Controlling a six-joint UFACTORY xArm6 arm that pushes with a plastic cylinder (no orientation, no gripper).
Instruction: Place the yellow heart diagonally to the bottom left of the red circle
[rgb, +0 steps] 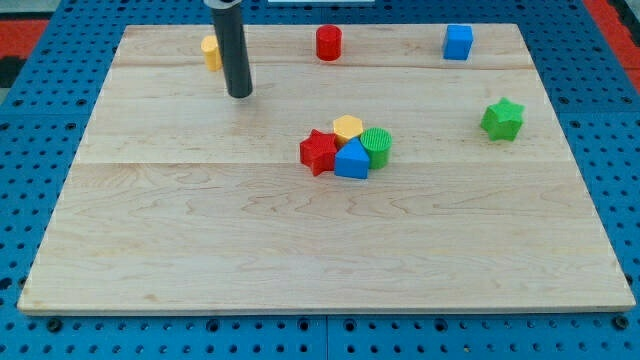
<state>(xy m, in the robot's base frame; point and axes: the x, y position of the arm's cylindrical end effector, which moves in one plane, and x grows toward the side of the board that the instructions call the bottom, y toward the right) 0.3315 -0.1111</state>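
The yellow heart (210, 50) lies near the view's top left of the wooden board, partly hidden behind my rod. The red circle (328, 43) stands at the top middle, to the right of the heart at about the same height. My tip (239, 95) rests on the board just below and to the right of the yellow heart, close to it; whether it touches cannot be told.
A blue cube (458, 42) is at the top right. A green star (502, 119) is at the right. In the middle a red star (318, 152), yellow hexagon (347, 127), green cylinder (377, 145) and blue block (351, 160) are clustered.
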